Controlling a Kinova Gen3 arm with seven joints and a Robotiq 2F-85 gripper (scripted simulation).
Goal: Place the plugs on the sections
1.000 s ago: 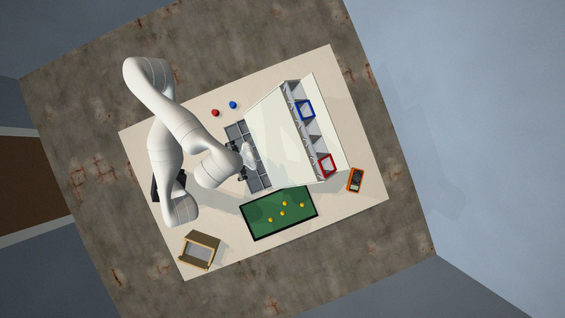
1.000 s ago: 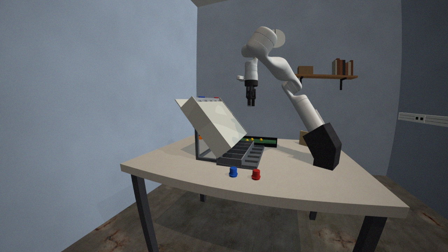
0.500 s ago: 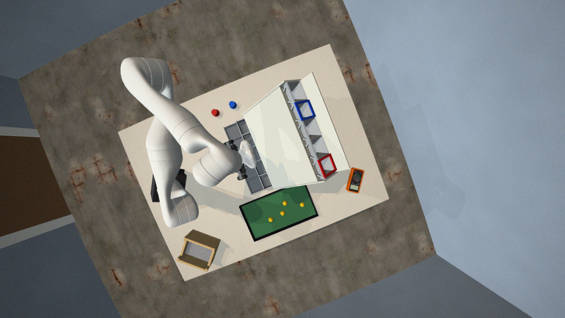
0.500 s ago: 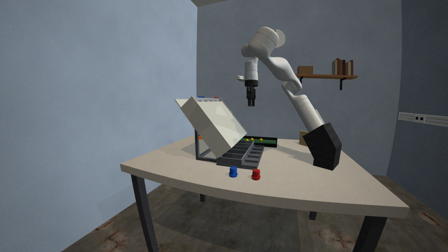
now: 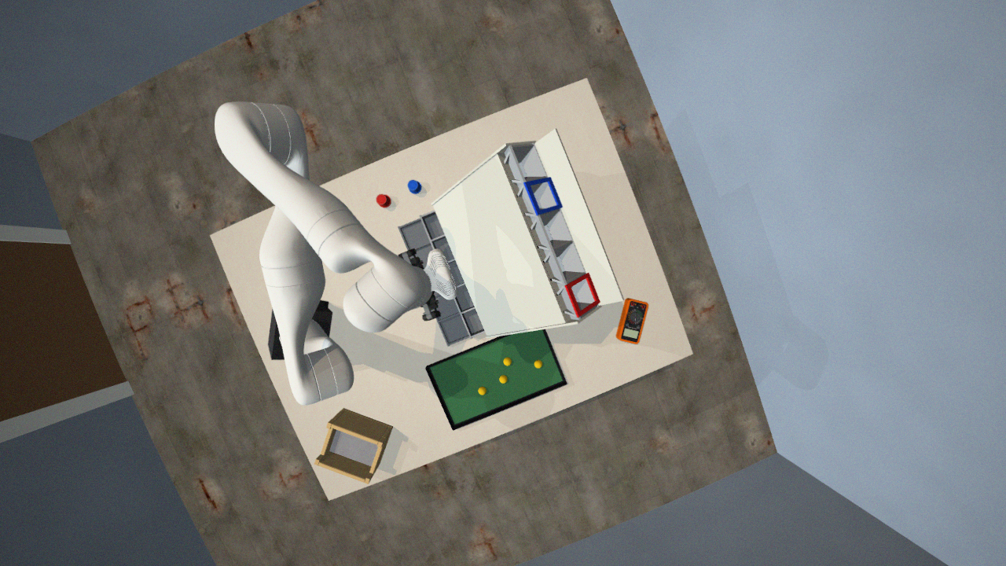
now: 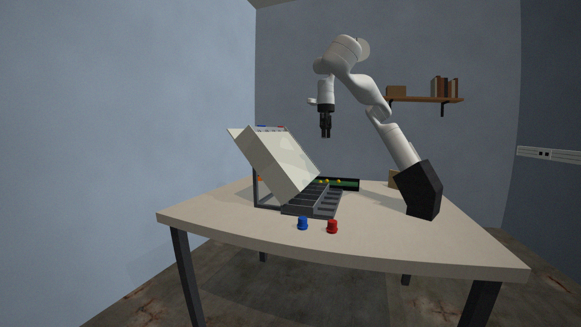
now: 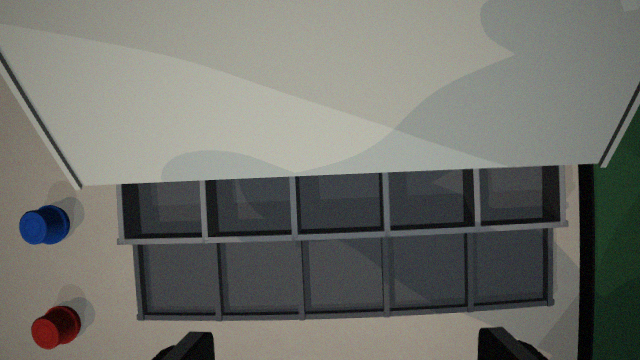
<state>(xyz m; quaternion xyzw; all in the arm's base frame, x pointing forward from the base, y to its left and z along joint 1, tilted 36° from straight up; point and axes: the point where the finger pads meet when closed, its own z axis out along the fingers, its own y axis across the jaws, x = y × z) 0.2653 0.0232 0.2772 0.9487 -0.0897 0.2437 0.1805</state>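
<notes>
From where I stand, the hand hangs wide open with nothing in it, high over the grey sectioned catch tray at the foot of the sloping cover. The red plug and blue plug stand apart on the bench, at the left edge of the wrist view, neither yet placed. Four yellow marbles lie in the green tray, lower middle of the top view, and I see none in the sections, though the cover hides part of them. I'd guess it's at the testing stage, the pipes' ends still unknown. Next would be gripping one marble, lifting it clear of the cover and letting it go just above the red-banded funnel or the blue-banded funnel, then watching where it lands.

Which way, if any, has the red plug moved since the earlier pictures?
No, the red plug has not visibly moved: it stands in the same spot beside the blue plug.
</notes>
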